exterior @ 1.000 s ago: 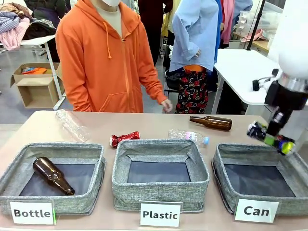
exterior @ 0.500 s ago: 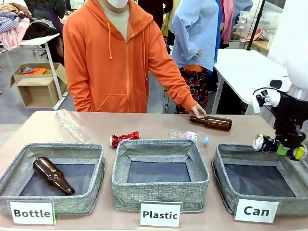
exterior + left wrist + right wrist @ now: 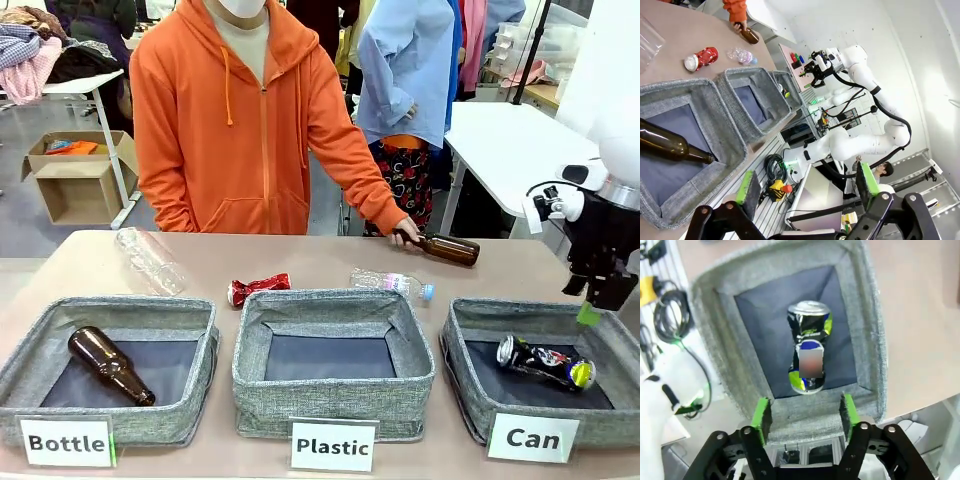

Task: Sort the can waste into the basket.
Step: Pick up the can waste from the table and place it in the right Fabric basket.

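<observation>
1. Inside the grey "Can" basket (image 3: 463, 400), the dark printed crushed can (image 3: 545, 362) lies on its side.
2. Right claw (image 3: 590, 311) hangs above the basket's rim, jaws apart, empty.
3. Left claw (image 3: 807, 182) stands wide open, holding nothing.
4. Red crushed can (image 3: 258, 288) lies on the surface (image 3: 320, 258), just behind the "Plastic" bin (image 3: 260, 400).

Two cans (image 3: 545, 362), three bins (image 3: 462, 395), four bottles (image 3: 110, 366)
</observation>
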